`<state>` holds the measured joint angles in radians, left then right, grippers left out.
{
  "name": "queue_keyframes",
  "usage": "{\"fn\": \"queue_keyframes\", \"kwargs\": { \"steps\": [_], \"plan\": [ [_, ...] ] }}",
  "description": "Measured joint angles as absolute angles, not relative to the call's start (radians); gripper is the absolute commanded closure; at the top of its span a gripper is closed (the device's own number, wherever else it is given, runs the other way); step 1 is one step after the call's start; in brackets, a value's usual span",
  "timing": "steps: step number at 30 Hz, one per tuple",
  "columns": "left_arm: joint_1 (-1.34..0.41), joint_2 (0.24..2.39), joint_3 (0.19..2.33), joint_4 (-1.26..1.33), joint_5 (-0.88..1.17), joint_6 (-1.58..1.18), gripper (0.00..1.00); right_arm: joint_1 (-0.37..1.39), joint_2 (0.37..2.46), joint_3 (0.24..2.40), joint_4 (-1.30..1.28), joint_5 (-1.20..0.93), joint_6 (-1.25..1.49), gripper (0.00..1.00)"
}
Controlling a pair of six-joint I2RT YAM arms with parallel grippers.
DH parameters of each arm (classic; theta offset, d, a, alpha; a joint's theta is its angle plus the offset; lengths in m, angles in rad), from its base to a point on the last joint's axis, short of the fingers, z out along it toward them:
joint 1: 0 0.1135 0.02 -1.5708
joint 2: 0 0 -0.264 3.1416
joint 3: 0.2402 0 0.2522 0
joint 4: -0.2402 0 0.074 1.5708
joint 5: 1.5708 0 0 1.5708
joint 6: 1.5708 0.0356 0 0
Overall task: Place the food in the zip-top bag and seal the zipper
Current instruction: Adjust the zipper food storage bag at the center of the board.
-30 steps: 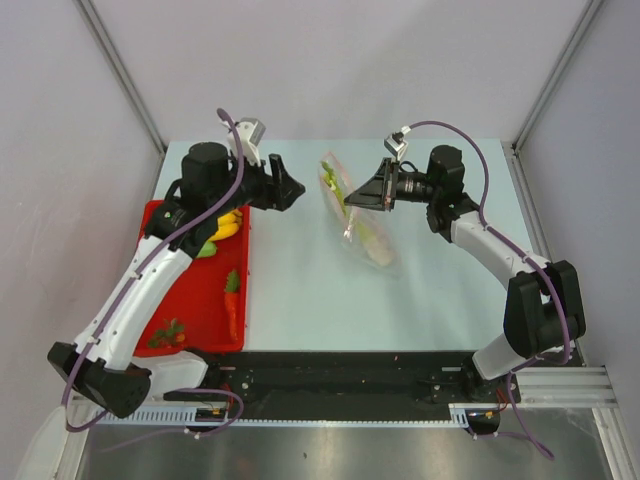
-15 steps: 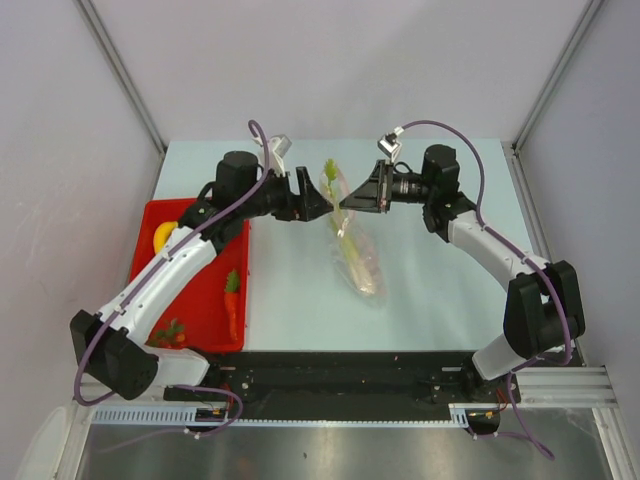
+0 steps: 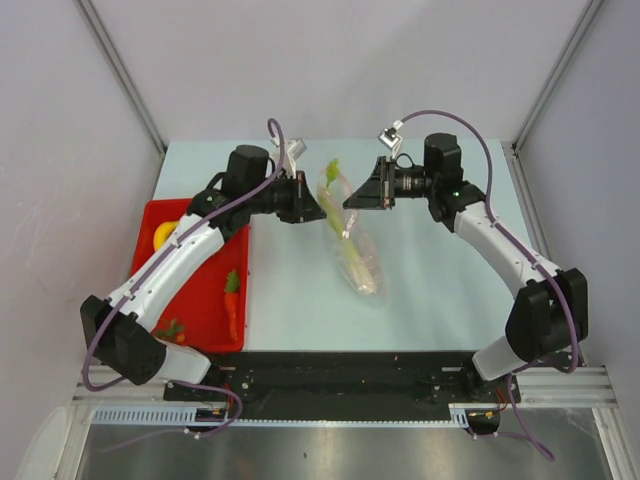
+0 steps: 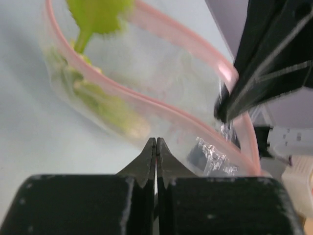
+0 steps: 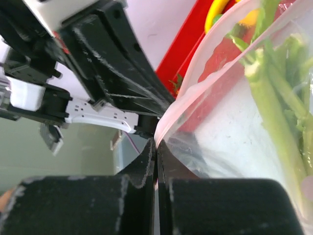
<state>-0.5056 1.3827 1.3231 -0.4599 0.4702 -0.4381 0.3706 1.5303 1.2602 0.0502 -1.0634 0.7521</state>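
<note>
The clear zip-top bag (image 3: 358,255) hangs over the table middle, held up by my right gripper at its mouth. My left gripper (image 3: 320,208) is shut just beside the mouth's left rim, and in the left wrist view its tips (image 4: 156,142) are closed just short of the pink zipper (image 4: 195,41). My right gripper (image 3: 347,202) is shut on the opposite rim, its tips (image 5: 156,143) at the strip. Green-white leeks (image 5: 274,112) and a leafy green vegetable (image 4: 98,12) lie inside. A banana (image 3: 165,235), a carrot (image 3: 232,305) and strawberries (image 3: 170,330) are on the tray.
The red tray (image 3: 200,275) lies at the table's left, under the left arm's forearm. Grey walls close in the back and both sides. The two grippers face each other almost tip to tip above the pale table (image 3: 440,280).
My left arm moved a little right to the bag's mouth and its jaws shut beside the rim. The right gripper kept its hold, and the bag's mouth rose a little.
</note>
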Motion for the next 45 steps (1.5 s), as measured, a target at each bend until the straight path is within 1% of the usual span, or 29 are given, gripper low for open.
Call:
{"fn": "queue_keyframes", "kwargs": {
  "steps": [6, 7, 8, 9, 10, 12, 13, 15, 18, 20, 23, 28, 30, 31, 32, 34, 35, 37, 38, 40, 41, 43, 45],
  "plan": [
    [-0.502, 1.366, 1.495, -0.602, 0.641, -0.305, 1.0, 0.355, 1.457, 1.364, -0.236, -1.066, 0.55, 1.0],
    [-0.502, 1.353, 1.509, -0.612, 0.664, -0.293, 0.98, 0.361, 1.437, 1.374, -0.272, -1.066, 0.521, 1.0],
    [-0.502, 1.336, 1.521, -0.626, 0.684, -0.279, 0.82, 0.368, 1.415, 1.382, -0.307, -1.066, 0.495, 1.0],
    [-0.502, 1.317, 1.53, -0.639, 0.698, -0.26, 0.46, 0.377, 1.396, 1.39, -0.336, -1.067, 0.474, 1.0],
    [-0.502, 1.296, 1.534, -0.644, 0.705, -0.232, 0.33, 0.385, 1.378, 1.396, -0.361, -1.067, 0.456, 1.0],
    [-0.502, 1.256, 1.534, -0.646, 0.711, -0.166, 0.18, 0.405, 1.344, 1.403, -0.397, -1.067, 0.423, 1.0],
    [-0.502, 1.242, 1.535, -0.647, 0.72, -0.118, 0.15, 0.413, 1.331, 1.403, -0.408, -1.068, 0.412, 1.0],
    [-0.502, 1.216, 1.546, -0.667, 0.774, 0.058, 0.15, 0.424, 1.321, 1.403, -0.421, -1.071, 0.398, 1.0],
    [-0.522, 1.19, 1.551, -0.709, 0.818, 0.305, 0.17, 0.424, 1.333, 1.403, -0.436, -1.071, 0.39, 1.0],
    [-0.566, 1.184, 1.553, -0.758, 0.807, 0.491, 0.18, 0.424, 1.348, 1.403, -0.443, -1.071, 0.386, 1.0],
    [-0.627, 1.195, 1.553, -0.814, 0.79, 0.682, 0.21, 0.439, 1.36, 1.403, -0.461, -1.07, 0.366, 1.0],
    [-0.659, 1.232, 1.553, -0.865, 0.76, 0.899, 0.21, 0.481, 1.362, 1.403, -0.511, -1.066, 0.301, 1.0],
    [-0.67, 1.247, 1.553, -0.883, 0.748, 0.956, 0.24, 0.493, 1.362, 1.403, -0.532, -1.059, 0.271, 1.0],
    [-0.68, 1.257, 1.552, -0.89, 0.738, 0.986, 0.27, 0.502, 1.362, 1.407, -0.554, -1.053, 0.246, 1.0],
    [-0.685, 1.261, 1.552, -0.893, 0.734, 0.996, 0.34, 0.506, 1.362, 1.409, -0.562, -1.05, 0.234, 1.0],
    [-0.699, 1.272, 1.55, -0.918, 0.721, 1.032, 0.41, 0.522, 1.362, 1.42, -0.59, -1.031, 0.198, 1.0],
    [-0.706, 1.277, 1.547, -0.931, 0.717, 1.043, 0.48, 0.526, 1.362, 1.425, -0.599, -1.026, 0.184, 1.0],
    [-0.719, 1.278, 1.519, -0.954, 0.707, 1.063, 0.57, 0.531, 1.362, 1.433, -0.616, -1.016, 0.158, 1.0],
    [-0.729, 1.275, 1.486, -0.963, 0.699, 1.075, 0.72, 0.533, 1.361, 1.435, -0.624, -1.01, 0.147, 1.0],
    [-0.744, 1.271, 1.436, -0.99, 0.68, 1.083, 0.97, 0.536, 1.361, 1.435, -0.639, -0.999, 0.127, 1.0],
    [-0.752, 1.272, 1.414, -1.008, 0.668, 1.087, 1.0, 0.536, 1.361, 1.435, -0.646, -0.996, 0.12, 1.0],
    [-0.765, 1.272, 1.402, -1.041, 0.655, 1.089, 1.0, 0.535, 1.361, 1.437, -0.666, -0.989, 0.102, 1.0],
    [-0.77, 1.27, 1.44, -1.073, 0.66, 1.077, 1.0, 0.534, 1.361, 1.447, -0.692, -0.982, 0.081, 1.0]
  ]
}}
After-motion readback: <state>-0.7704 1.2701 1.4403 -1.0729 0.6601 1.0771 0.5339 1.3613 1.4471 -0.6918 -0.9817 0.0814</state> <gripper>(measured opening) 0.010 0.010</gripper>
